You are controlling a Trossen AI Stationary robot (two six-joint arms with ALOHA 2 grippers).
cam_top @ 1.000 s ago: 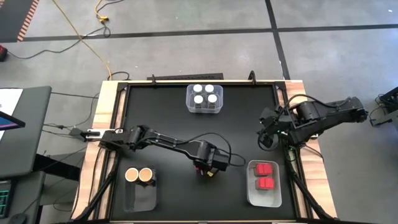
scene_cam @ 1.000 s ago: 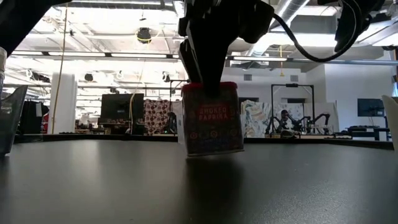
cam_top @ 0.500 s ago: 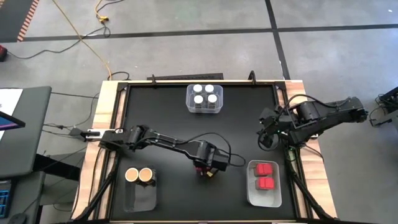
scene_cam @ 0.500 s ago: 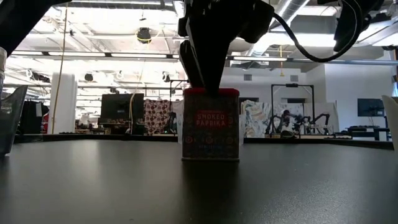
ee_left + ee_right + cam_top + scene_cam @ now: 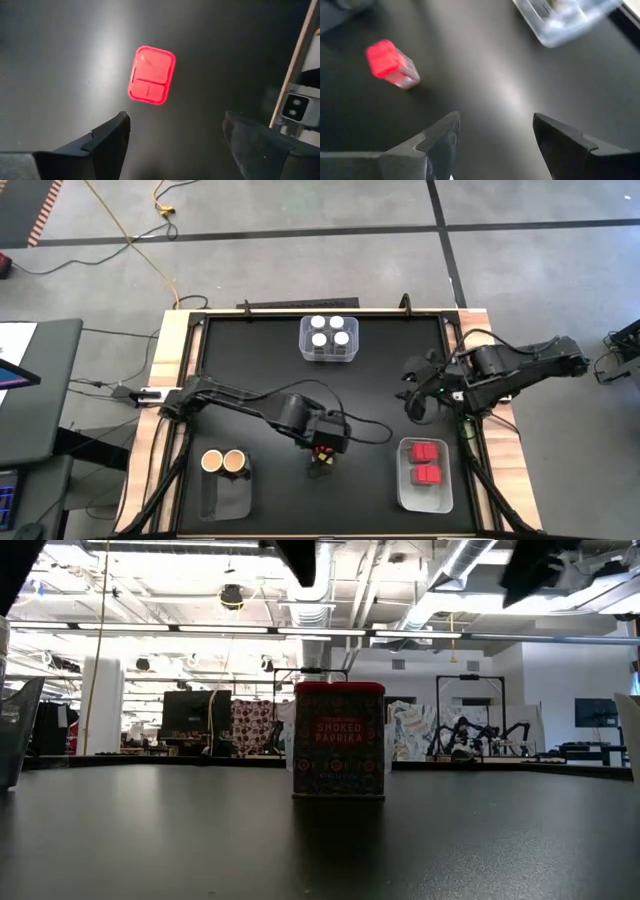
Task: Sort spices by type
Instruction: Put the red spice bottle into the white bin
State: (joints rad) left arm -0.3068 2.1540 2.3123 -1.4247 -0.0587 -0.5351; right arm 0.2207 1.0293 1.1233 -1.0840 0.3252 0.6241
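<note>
Strip lights [image 5: 190,630] are glowing along a white ceiling hung with ducts [image 5: 455,560]. White columns [image 5: 100,705] are standing among cluttered workstations, perhaps with dark screens [image 5: 185,710]. A yellow cable [image 5: 120,225] is trailing across grey concrete floor [image 5: 300,270].

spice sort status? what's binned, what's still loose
Done: four white-lid jars in the top bin, two tan-lid jars in the lower-left bin, two red tins in the lower-right bin.
In hand: nothing. The left pincer is open above a red paprika tin standing loose mid-table. The right pincer is open and empty near the right edge.
Left: that tin still needs binning; no other loose red tins are visible.
</note>
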